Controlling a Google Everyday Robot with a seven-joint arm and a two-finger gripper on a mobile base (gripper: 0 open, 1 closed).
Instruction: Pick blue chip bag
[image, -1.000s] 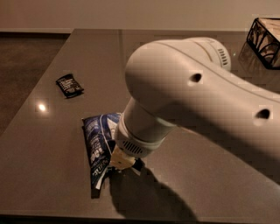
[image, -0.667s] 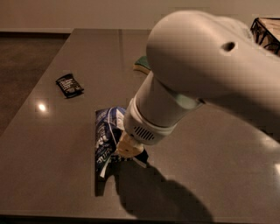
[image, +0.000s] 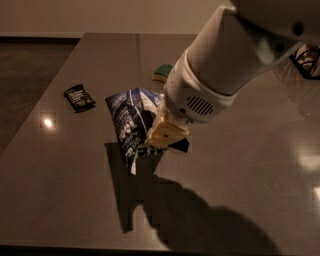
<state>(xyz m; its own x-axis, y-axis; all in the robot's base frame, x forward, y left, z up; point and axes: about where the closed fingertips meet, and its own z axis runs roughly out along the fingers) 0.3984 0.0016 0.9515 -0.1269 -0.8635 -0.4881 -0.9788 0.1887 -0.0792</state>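
The cream fingers (image: 169, 131) of the gripper (image: 161, 139) are pressed together on the blue chip bag (image: 131, 120), pinching its crumpled right side, near the middle of the desk (image: 75, 170). The bag hangs tilted from that hold, white lettering facing outward and its lower corner pointing toward the near edge. It appears raised off the surface: its dark shadow lies apart from it on the desk, stretching toward the near edge and merging with the broader shadow of the arm. Above the fingers, the gripper's white wrist housing (image: 197, 97) shows a small vent grille, and the thick white arm (image: 235, 45) runs up and out of view toward the far right corner.

A small black packet (image: 79, 97) lies flat to the left of the bag, toward the left edge and well apart from it. A green sponge (image: 162, 71) sits beyond the bag toward the far edge, partly hidden by the wrist. A dark wire basket (image: 307, 62) shows at the far right corner, cut off at the right. A bright spot of reflected light (image: 47, 122) glints on the desk near the left edge.
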